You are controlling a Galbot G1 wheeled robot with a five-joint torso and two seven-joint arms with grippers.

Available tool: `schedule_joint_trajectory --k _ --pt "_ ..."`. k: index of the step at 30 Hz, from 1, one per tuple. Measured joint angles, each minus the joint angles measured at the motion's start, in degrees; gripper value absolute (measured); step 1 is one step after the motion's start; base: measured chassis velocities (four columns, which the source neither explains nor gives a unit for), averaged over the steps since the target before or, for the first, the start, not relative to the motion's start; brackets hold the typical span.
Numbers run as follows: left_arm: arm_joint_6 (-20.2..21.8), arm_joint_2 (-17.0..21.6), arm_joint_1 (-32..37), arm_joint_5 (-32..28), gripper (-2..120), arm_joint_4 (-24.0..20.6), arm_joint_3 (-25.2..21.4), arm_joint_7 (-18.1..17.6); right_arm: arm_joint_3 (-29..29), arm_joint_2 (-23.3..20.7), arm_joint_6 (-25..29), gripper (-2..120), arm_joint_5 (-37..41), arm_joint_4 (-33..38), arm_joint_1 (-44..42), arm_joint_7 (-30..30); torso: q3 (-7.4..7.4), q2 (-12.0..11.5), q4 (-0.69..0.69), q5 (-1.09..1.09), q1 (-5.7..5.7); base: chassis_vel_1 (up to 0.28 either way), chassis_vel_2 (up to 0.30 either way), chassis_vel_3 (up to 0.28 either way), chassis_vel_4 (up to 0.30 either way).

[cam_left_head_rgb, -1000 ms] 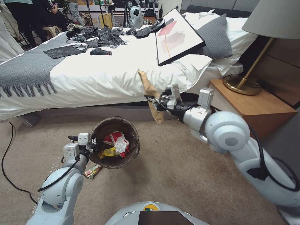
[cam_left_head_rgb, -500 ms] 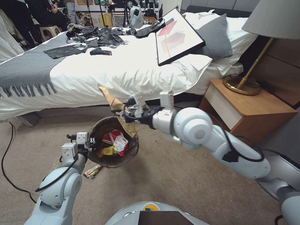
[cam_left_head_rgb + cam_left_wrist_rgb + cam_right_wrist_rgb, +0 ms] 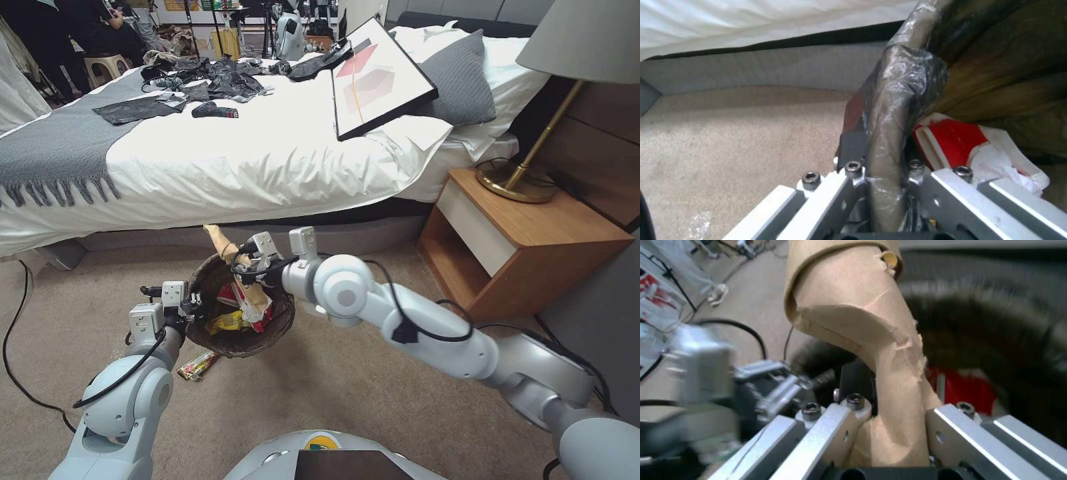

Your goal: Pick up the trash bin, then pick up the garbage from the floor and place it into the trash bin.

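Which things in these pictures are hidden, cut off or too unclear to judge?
- Bin base and outer wall: head view, hidden by its own rim and the left gripper.
- Lower end of the brown paper: head view, hard to tell from the wrappers in the bin.
- Bin interior: right wrist view, blurred.
- Floor wrapper: head view, print too small to read, partly under the bin.
- Lamp shade: cut off by the picture's edge.

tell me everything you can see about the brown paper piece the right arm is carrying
The crumpled tan-brown paper wrapper is a long, creased strip with torn edges, matte like kraft paper. The right end effector is shut on its middle, as the right wrist view shows. It stands roughly upright, its top end curling above the fingers, its lower end hanging into the round bin lined with a dark brown bag, above the red and yellow wrappers inside. The left end effector grips the bin's rim.
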Motion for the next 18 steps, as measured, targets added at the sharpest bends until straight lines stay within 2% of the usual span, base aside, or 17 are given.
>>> schedule_joint_trajectory --k 3,7,10,18 --pt "0.0 0.1 0.0 -0.1 0 0.2 -0.3 0.0 -2.2 3.1 0.5 0 -3.4 -4.1 -1.8 0.2 0.0 0.0 0.01 0.0 0.0 0.0 0.0 0.0 0.0" --pt "0.0 0.1 0.0 -0.2 0 0.2 -0.3 0.0 -2.8 5.1 0.8 0 -4.9 -7.2 -3.2 0.0 -0.01 0.0 0.0 -0.01 0.0 0.0 0.0 0.0 0.0" --pt "0.0 0.0 0.1 -1.1 0 0.0 -0.5 0.1 -3.2 8.3 0.7 0 -5.9 -12.8 -5.8 -1.1 0.0 0.0 0.01 0.0 0.0 0.0 0.0 0.0 0.0" --pt "0.0 -0.2 -0.1 -1.0 0 0.1 -0.6 0.0 -3.6 10.9 1.1 0 -7.7 -16.3 -8.3 -1.6 -0.01 0.0 0.01 0.0 0.0 0.0 0.0 0.0 0.0"
